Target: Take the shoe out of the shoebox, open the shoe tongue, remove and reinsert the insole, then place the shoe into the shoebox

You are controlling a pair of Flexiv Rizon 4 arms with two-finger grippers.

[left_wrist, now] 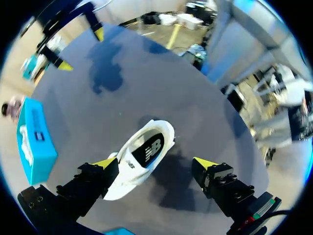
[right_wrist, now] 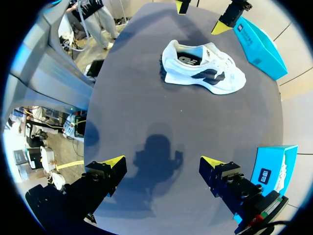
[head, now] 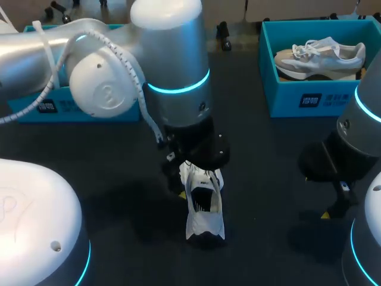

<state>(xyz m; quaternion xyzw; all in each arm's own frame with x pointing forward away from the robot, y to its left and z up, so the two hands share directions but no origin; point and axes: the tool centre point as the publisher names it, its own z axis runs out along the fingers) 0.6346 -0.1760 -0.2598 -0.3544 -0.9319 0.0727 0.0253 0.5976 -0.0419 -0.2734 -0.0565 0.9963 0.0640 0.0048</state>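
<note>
One shoebox (head: 286, 98) holds grey shoe (head: 318, 56); white shoe (head: 202, 208) on table (head: 268, 179); left hand (left_wrist: 155, 164), right hand (right_wrist: 162, 161) spread.

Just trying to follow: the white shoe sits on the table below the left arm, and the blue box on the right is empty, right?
Not quite: the blue box holds a grey shoe, as the head view shows. The rest is right.

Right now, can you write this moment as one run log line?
shoe: upright on table | left tool: open, over shoe | right tool: open, over bare table
</note>
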